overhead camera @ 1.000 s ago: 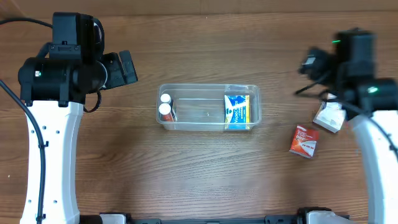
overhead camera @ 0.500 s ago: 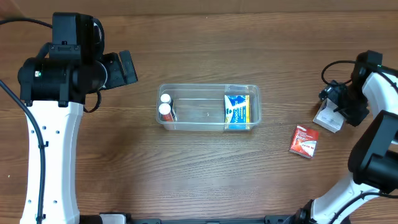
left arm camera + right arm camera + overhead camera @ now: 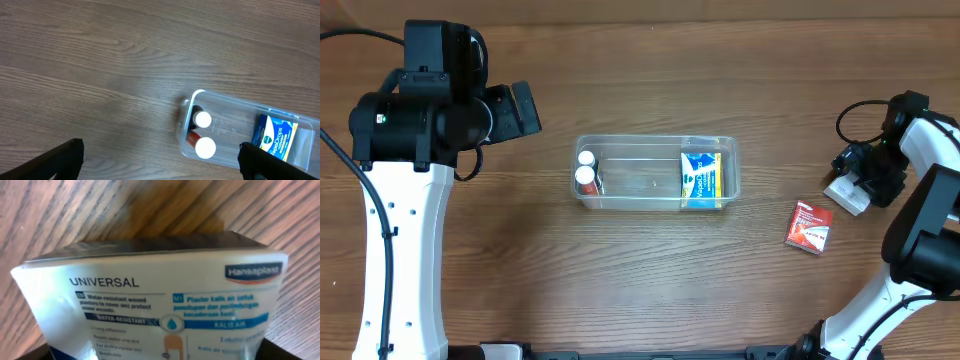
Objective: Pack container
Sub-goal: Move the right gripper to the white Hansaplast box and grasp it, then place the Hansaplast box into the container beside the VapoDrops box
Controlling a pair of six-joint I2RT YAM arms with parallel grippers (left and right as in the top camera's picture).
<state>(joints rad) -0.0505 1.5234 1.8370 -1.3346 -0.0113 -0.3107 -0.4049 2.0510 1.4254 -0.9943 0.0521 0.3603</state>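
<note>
The clear container (image 3: 655, 200) stands mid-table and also shows in the left wrist view (image 3: 186, 112). It holds two white-capped bottles (image 3: 586, 171) at its left end and a blue and yellow box (image 3: 700, 178) at its right end. My left gripper (image 3: 160, 167) is open and empty, high above the table left of the container. My right gripper (image 3: 862, 170) is low at the far right, over a white plaster box (image 3: 160, 305). The box lies on the table between its open fingers (image 3: 160, 356). A red box (image 3: 809, 226) lies left of it.
The white plaster box (image 3: 845, 196) sits near the table's right edge. The right arm's cable (image 3: 850, 112) loops above it. The left arm's body (image 3: 420, 120) stands over the table's left side.
My right arm has moved toward the near side and dropped low onto the white plaster box. The left arm, the container and the red box have not moved.
</note>
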